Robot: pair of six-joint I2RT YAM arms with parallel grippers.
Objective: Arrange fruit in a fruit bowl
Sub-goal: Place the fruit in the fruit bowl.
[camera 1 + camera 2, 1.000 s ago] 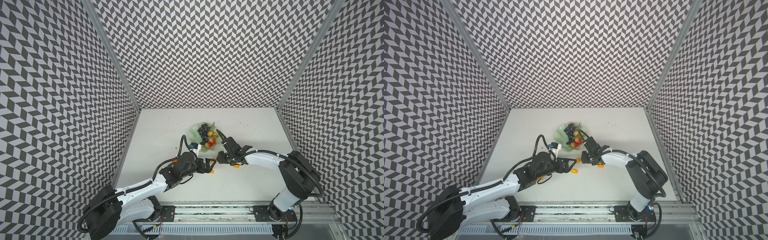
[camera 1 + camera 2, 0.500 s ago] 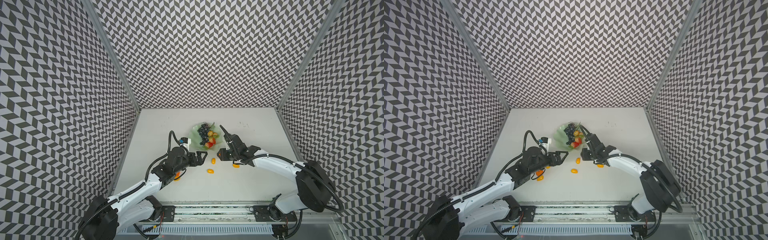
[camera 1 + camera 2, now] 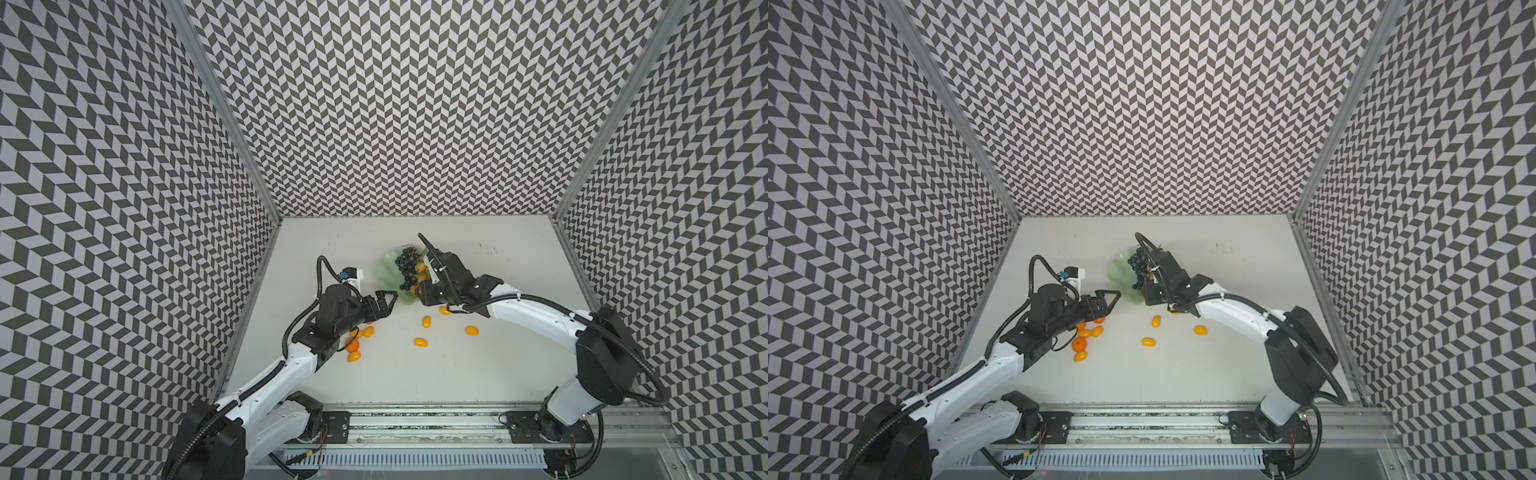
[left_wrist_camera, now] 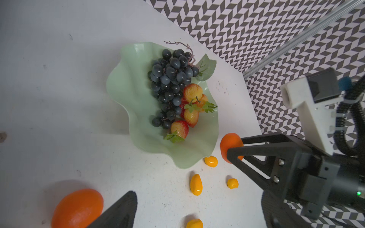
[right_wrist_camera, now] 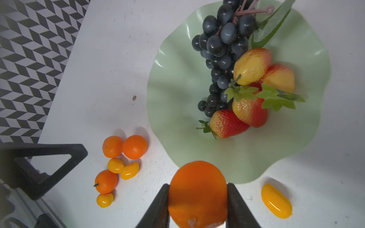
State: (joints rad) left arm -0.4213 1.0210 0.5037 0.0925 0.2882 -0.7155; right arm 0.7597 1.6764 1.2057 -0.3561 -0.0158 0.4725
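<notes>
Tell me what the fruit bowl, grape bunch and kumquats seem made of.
Fruit bowl: glossy pale green, glazed ceramic or moulded plastic; bright highlights on its wavy rim.
Grape bunch: probably plastic, satin sheen; identical beads on a pinkish moulded stem.
Kumquats: likely glossy plastic; hard wet-looking glints.

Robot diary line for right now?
right hand: shut on tangerine | near: fruit bowl rim | left hand: open

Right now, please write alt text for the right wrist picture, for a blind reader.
The right gripper holds a tangerine near the rim of a green wavy bowl of dark grapes and strawberries. Other orange and yellow fruits lie loose on the white table.
</notes>
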